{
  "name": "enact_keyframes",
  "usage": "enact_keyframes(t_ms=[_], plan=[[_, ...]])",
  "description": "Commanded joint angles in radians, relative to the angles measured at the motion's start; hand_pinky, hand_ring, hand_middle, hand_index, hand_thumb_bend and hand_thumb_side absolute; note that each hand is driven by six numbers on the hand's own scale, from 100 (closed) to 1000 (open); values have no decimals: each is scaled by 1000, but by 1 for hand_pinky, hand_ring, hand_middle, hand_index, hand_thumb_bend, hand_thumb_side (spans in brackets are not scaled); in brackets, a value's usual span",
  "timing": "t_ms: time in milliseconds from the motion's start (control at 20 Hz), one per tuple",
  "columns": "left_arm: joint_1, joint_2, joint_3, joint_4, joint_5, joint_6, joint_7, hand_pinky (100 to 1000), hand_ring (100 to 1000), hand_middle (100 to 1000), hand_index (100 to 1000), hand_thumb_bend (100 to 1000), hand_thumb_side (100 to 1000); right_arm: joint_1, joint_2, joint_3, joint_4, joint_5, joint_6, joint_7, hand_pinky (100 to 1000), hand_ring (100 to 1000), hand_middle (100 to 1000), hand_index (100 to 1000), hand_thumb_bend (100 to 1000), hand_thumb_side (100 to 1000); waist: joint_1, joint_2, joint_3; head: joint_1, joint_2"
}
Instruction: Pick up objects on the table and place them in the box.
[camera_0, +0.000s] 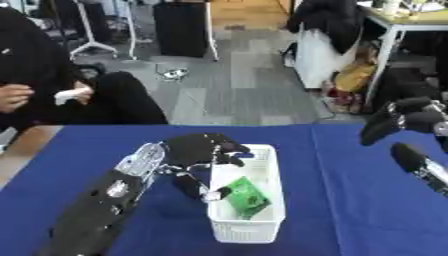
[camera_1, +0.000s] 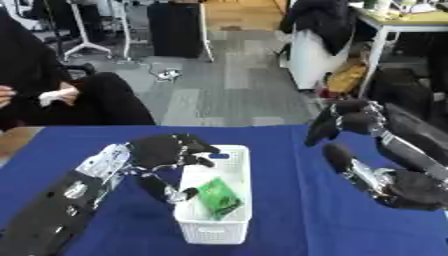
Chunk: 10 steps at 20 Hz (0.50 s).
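A white slotted box (camera_0: 246, 231) stands in the middle of the blue-covered table (camera_0: 350, 215). Inside it a green packet (camera_0: 248, 198) lies on the bottom. My left hand (camera_0: 197, 150) hovers over the box's left rim with its fingers spread and relaxed above the far end. Its thumb (camera_0: 197, 189) points down just left of the packet, and I see no grip on it. My right hand (camera_1: 352, 121) hangs in the air to the right of the box, fingers drooping, thumb (camera_1: 343, 159) apart, holding nothing.
The blue cloth ends at the far edge (camera_0: 262, 126), with floor and furniture beyond it. A strip of bare brown tabletop (camera_0: 22, 150) shows at the far left. No other loose object shows on the cloth.
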Motion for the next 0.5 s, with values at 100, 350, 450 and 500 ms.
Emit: enact_keyframes(t_ms=[100, 350, 450, 500], plan=[[48, 83, 47, -158, 283, 37, -91, 551, 790, 838, 843, 100, 1000, -18, -20, -8, -15, 4, -63, 61, 565, 626, 620, 688, 151, 1000, 0, -6, 10, -89, -33], [152, 109, 108, -444, 677, 205, -269, 458, 742, 768, 829, 129, 1000, -11, -37, -4, -15, 2, -78, 53, 564, 620, 615, 682, 142, 1000, -4, -5, 35, -203, -95], [185, 98, 133, -558, 817, 284, -324, 438, 730, 763, 855, 139, 1000, -5, -42, -3, -15, -6, -89, 42, 560, 613, 607, 674, 140, 1000, -10, -6, 47, -237, -137], [197, 96, 142, -606, 881, 318, -335, 438, 730, 764, 860, 142, 1000, -3, -44, 0, -15, -14, -97, 34, 556, 609, 601, 668, 132, 1000, -12, -6, 54, -249, -171]])
